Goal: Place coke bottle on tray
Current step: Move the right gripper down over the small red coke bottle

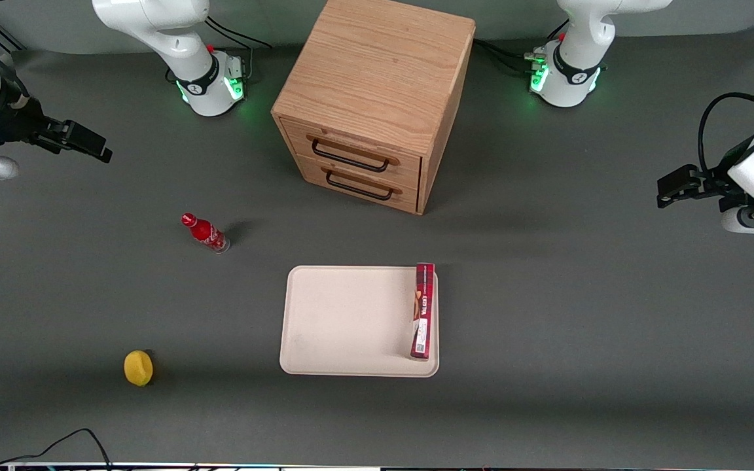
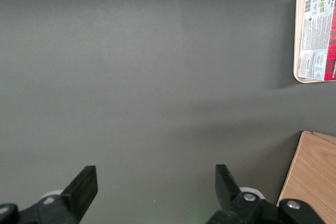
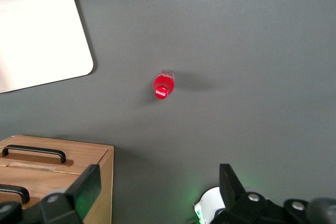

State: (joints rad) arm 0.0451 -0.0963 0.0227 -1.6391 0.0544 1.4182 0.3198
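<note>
The coke bottle (image 1: 205, 233) stands upright on the grey table, apart from the tray and toward the working arm's end of it. The right wrist view shows it from above (image 3: 164, 85), red cap up. The cream-beige tray (image 1: 344, 320) lies flat in the middle of the table, nearer the front camera than the bottle. It also shows in the right wrist view (image 3: 37, 35). My right gripper (image 1: 92, 145) hangs high above the table at the working arm's end, well apart from the bottle. It is open and empty (image 3: 157, 187).
A long flat red box (image 1: 423, 311) lies on the tray along one short rim. A wooden drawer cabinet (image 1: 370, 98) stands farther from the front camera than the tray. A yellow lemon (image 1: 138, 367) lies near the table's front edge, nearer the camera than the bottle.
</note>
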